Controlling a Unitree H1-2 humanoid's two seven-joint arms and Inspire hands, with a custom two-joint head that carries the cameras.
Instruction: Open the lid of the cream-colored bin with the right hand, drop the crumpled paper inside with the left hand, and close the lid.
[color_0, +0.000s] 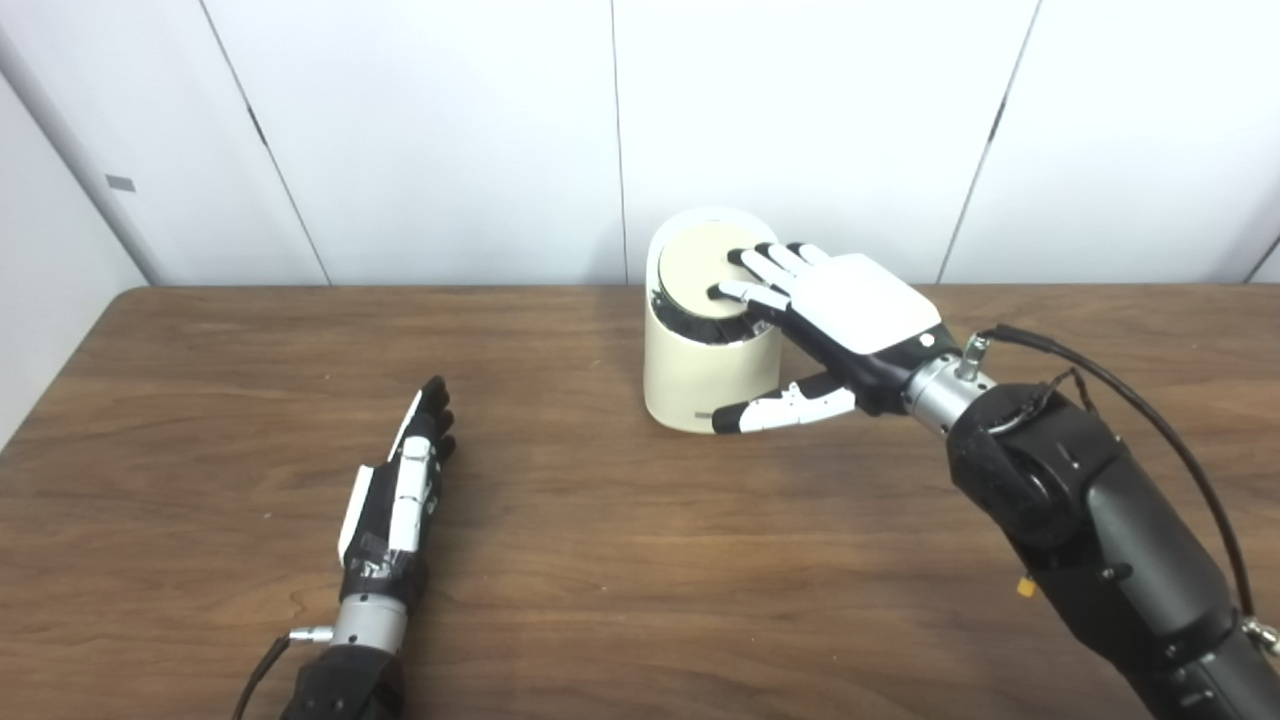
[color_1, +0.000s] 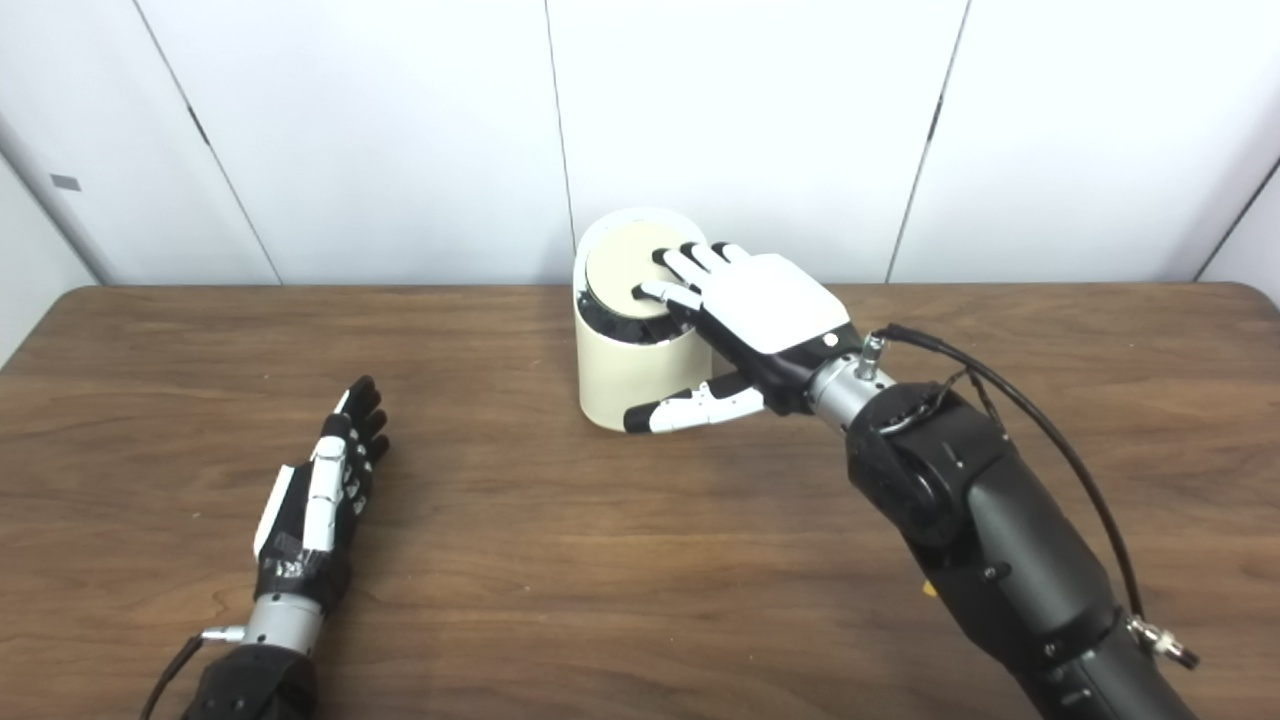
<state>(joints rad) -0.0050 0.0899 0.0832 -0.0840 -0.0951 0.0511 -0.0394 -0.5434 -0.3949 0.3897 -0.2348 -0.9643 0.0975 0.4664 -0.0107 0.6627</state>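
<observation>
So the right hand (color_0: 840, 330) is flat on top of the cream-colored bin (color_0: 705, 375), fingers (color_0: 765, 265) spread out and resting on the round lid (color_0: 700, 270), thumb hanging down by the bin's front side. It's not gripping anything, just pressing or about to. The lid looks tipped a bit, with a dark gap showing under its near edge, so I can't tell if it's on its way open or on its way shut.

The bin sits toward the back of the counter (color_0: 640, 560), close to the wall.

The left hand (color_0: 395, 490) is held edge-on above the counter, well apart from the bin, fingers straight, holding nothing. And I don't see crumpled paper anywhere, so my guess is it's already inside and this is the closing step. If so, next move just needs the lid settled flush, then lift the hand straight off without nudging the bin.
</observation>
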